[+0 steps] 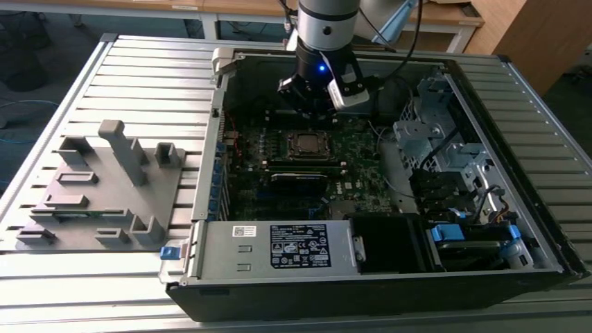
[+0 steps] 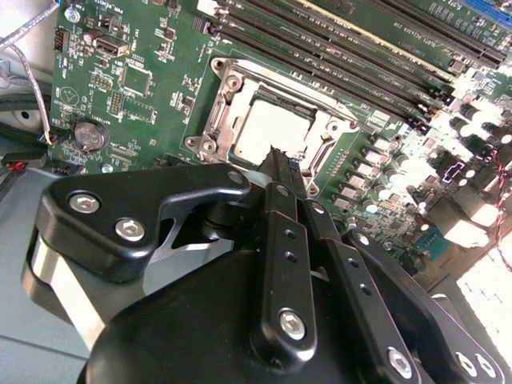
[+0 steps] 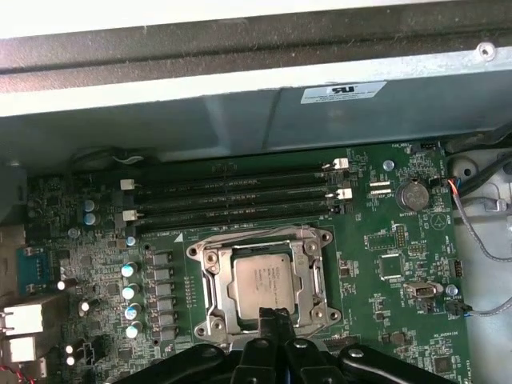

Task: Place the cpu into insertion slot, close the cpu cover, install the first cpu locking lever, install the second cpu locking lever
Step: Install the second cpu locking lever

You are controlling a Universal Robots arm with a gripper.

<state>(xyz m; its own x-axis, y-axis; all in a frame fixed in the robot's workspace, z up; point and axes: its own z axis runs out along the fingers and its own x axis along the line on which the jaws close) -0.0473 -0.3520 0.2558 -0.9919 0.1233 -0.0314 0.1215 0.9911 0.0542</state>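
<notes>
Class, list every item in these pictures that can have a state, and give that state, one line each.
cpu: seated in the insertion slot, metal top showing.
cpu cover: down, framing the cpu.
pincer: shut, empty, tips at the cover's edge.
computer case: lying open, side panel off.
memory slots: one filled, the others empty.

Slatted metal surface with two loads

The surface (image 1: 138, 69) is pale grey metal, ribbed in long parallel slats. On it, toward the exterior view's right, lies an open computer case (image 1: 370, 291), taking up most of the room, its black side wall near the surface's front edge. Toward the exterior view's left, just beside the case but apart from it, sits a grey fixture block (image 1: 97, 198) with upright posts and small raised tabs.
</notes>
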